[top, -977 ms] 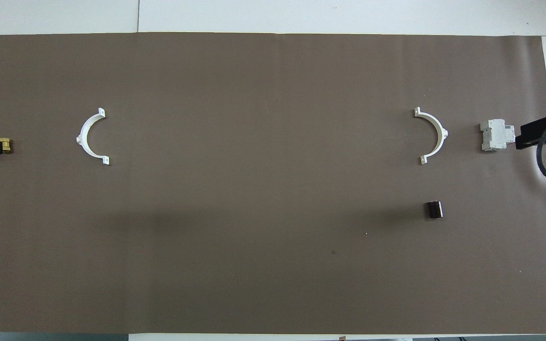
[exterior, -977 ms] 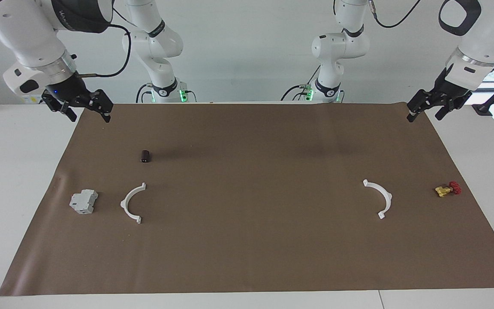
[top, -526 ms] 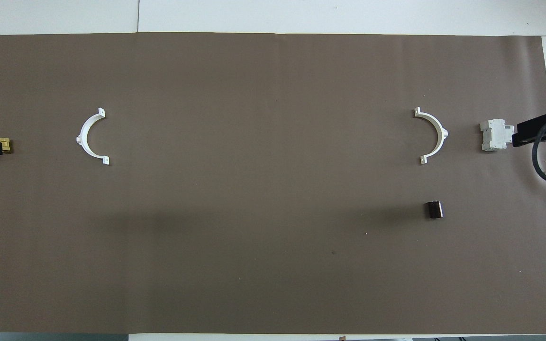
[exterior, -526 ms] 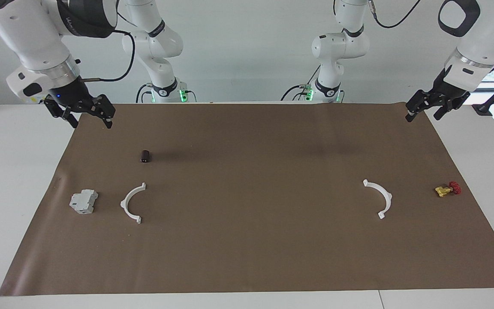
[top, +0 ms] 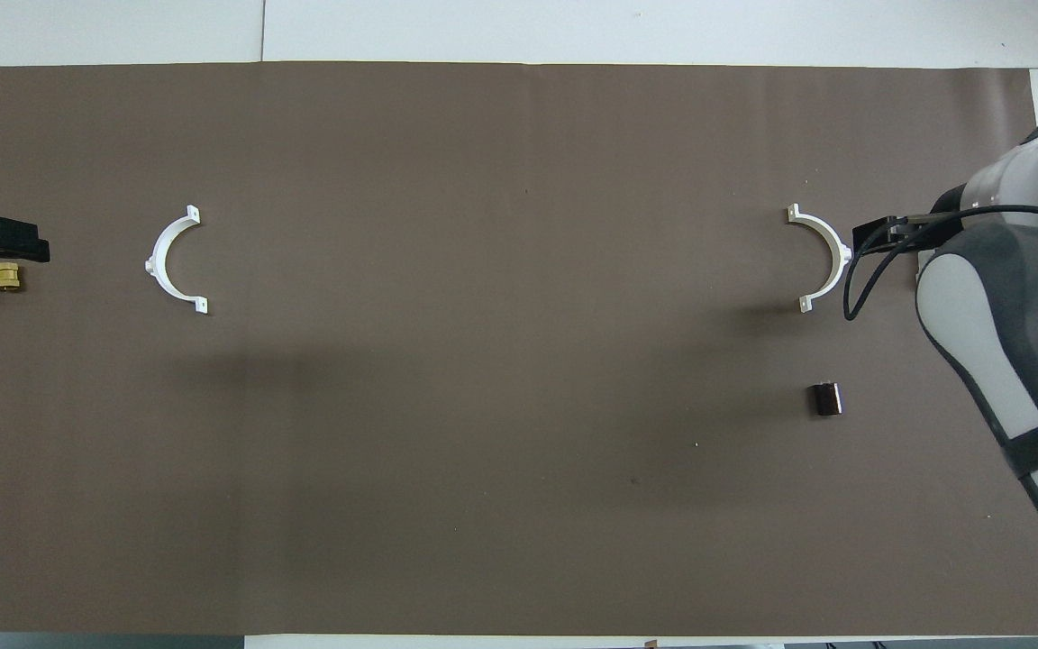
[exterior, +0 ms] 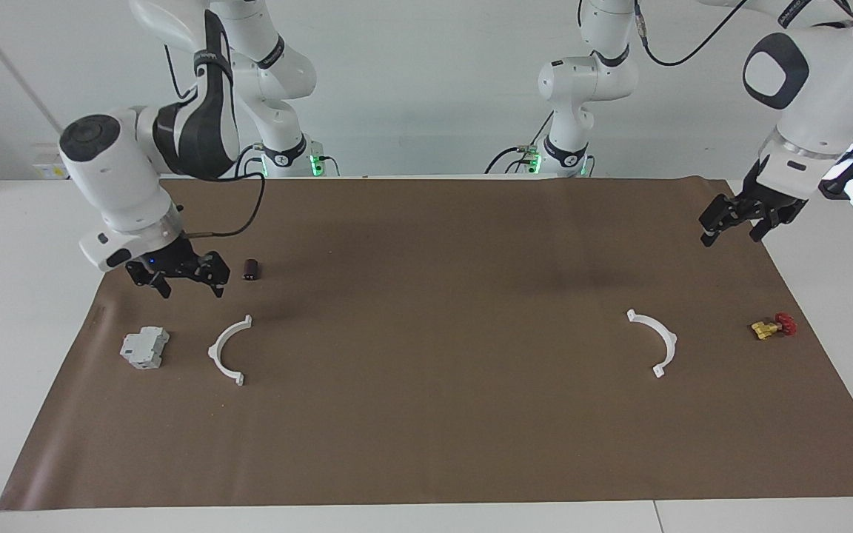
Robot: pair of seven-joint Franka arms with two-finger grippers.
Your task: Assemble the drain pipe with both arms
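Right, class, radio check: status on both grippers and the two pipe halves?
Right gripper open, above one pipe half. Left gripper open, up over mat edge. Other pipe half untouched; halves far apart. Grey block, dark cylinder close by.

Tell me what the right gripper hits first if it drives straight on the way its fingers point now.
Probably the white plastic half-ring arc. The right gripper, open and raised, points down at the nearby white plastic half-ring arc. Its height is hard to judge, so the arc could be clipped.
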